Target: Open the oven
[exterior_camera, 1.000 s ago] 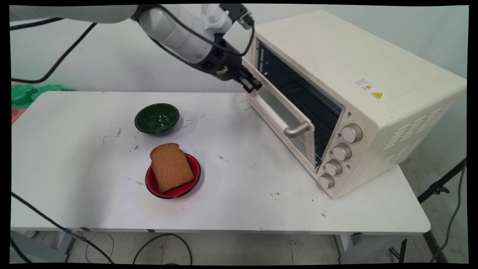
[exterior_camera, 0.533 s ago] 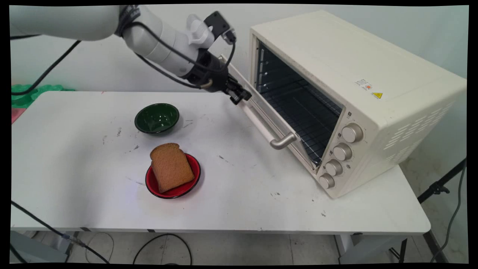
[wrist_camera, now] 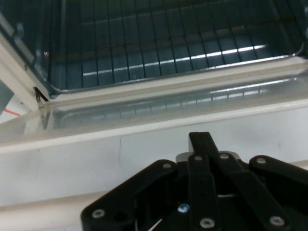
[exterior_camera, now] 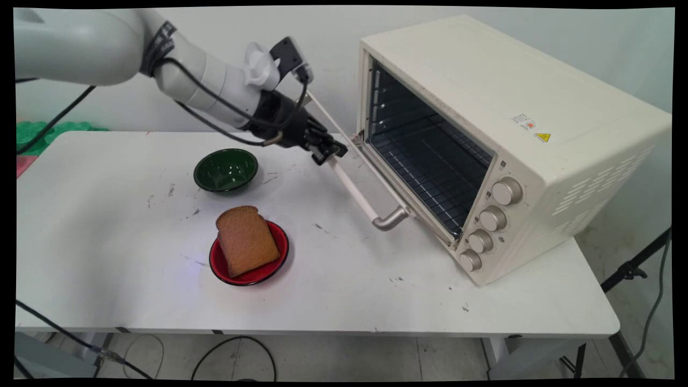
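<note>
Our gripper is pinched shut on the handle at its far end, and the door hangs well down from the oven. We see the wire rack bare inside. Just left of the hand on the table sits the green bowl; nearer us, bread rests on a red plate.

Tool on handle of half-lowered oven door.

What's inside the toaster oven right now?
Inside the toaster oven, only a bare wire rack shows, with nothing on it. The cavity's right end, behind the control panel, is hidden.
</note>
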